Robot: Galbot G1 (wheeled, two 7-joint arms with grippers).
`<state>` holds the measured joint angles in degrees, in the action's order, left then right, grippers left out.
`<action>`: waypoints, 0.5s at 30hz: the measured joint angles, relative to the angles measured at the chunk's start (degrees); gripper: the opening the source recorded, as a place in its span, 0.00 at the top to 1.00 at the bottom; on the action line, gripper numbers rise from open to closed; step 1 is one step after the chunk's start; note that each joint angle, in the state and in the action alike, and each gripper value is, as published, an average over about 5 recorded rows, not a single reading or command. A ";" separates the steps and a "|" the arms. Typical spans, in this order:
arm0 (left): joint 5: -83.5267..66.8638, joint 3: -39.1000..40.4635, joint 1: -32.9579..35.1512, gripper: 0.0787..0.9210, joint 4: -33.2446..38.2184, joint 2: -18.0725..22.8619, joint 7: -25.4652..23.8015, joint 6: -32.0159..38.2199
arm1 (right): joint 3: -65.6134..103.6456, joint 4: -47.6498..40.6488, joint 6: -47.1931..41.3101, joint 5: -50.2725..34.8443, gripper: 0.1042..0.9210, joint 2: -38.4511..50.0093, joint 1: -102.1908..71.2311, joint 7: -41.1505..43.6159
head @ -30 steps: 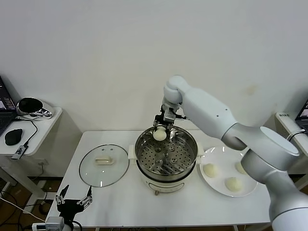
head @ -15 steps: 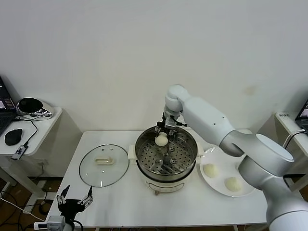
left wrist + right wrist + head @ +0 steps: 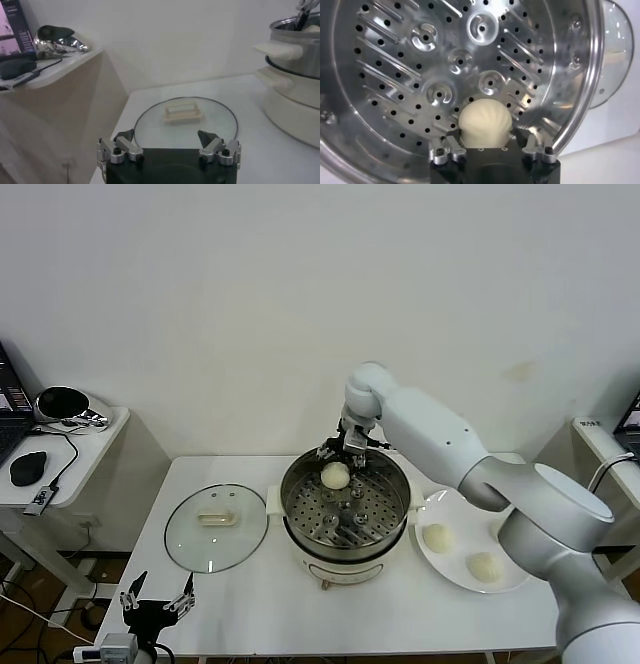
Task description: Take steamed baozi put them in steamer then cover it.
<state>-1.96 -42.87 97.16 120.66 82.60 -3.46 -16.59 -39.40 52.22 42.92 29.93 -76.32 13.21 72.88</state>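
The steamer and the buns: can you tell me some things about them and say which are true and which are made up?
1. One baozi is inside the steamer. True.
2. The cover is on the pot. False: it lies on the table, on the robot's left of the steamer.
3. The right gripper is over the steamer. True.
4. The white plate holds five buns. False: only two show.
5. The left gripper holds the lid. False: it is open, short of it.

A plain white wall [image 3: 200, 304] rises behind a white rectangular table [image 3: 250, 584]. Left of the table stands a smaller white side table [image 3: 75, 454], holding a shiny dark helmet-shaped object [image 3: 62, 406].
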 measured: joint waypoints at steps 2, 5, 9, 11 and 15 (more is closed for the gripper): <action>0.02 0.02 0.06 0.12 0.10 0.11 0.00 -0.01 | -0.33 1.56 -1.51 -2.46 0.12 1.06 0.80 1.19; 0.04 0.03 0.17 0.12 0.43 0.20 -0.04 -0.05 | -0.90 4.40 -4.30 -6.48 0.12 3.22 2.14 2.67; 0.06 0.03 0.23 0.12 0.77 0.04 -0.09 -0.11 | -1.98 8.63 -9.65 -12.21 0.12 7.23 4.33 3.75; 0.11 0.06 0.18 0.12 0.89 -0.10 -0.08 -0.13 | -2.70 10.64 -12.97 -15.02 0.12 9.59 5.56 3.95; 0.18 0.42 0.29 0.12 1.27 -0.40 -0.08 -0.14 | -4.61 14.24 -20.56 -20.71 0.12 14.70 8.07 4.19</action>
<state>-1.78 -42.45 97.45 121.93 82.20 -3.54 -16.73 -44.01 66.45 22.35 9.22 -61.62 21.28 77.07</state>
